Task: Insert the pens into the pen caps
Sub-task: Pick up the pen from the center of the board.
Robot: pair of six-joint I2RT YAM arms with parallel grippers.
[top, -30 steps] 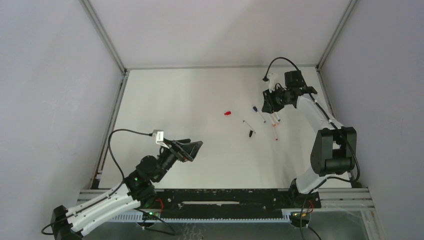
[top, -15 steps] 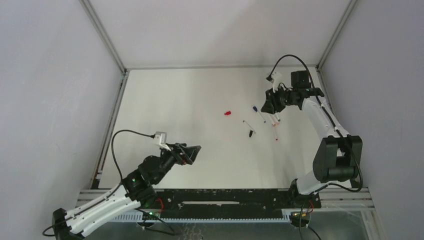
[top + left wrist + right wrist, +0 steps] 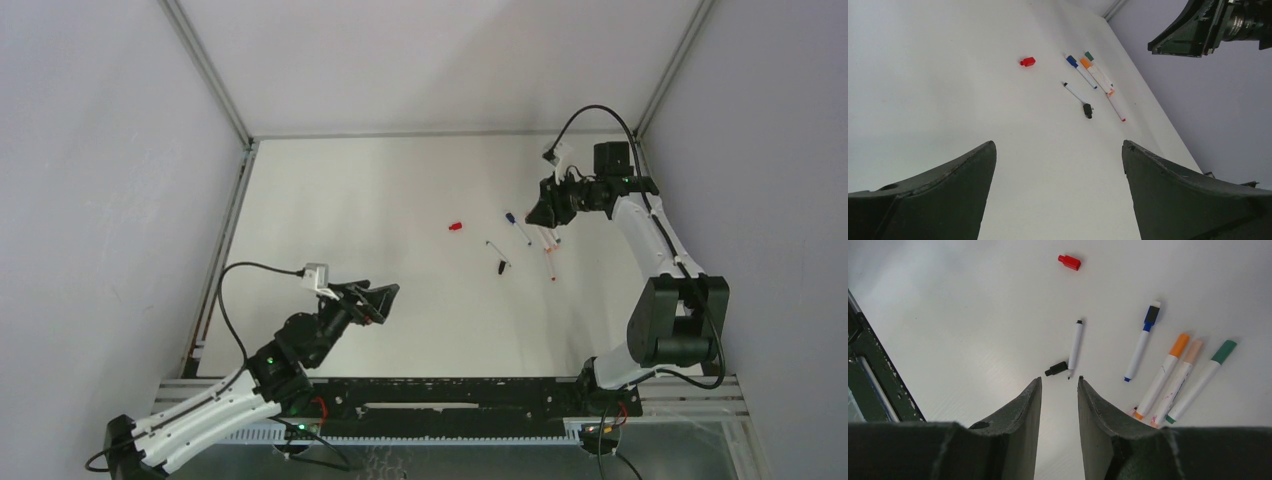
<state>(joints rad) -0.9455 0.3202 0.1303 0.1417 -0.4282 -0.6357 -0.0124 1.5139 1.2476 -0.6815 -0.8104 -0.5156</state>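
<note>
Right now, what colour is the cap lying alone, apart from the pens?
Red: the lone cap shows best in the right wrist view.

No writing, label, brand, number or sign can be read in any view: the white barrels of the pens (image 3: pixel 1138 354), the pen caps (image 3: pixel 1069 262) and the table (image 3: pixel 350 200) carry no legible marks.
</note>
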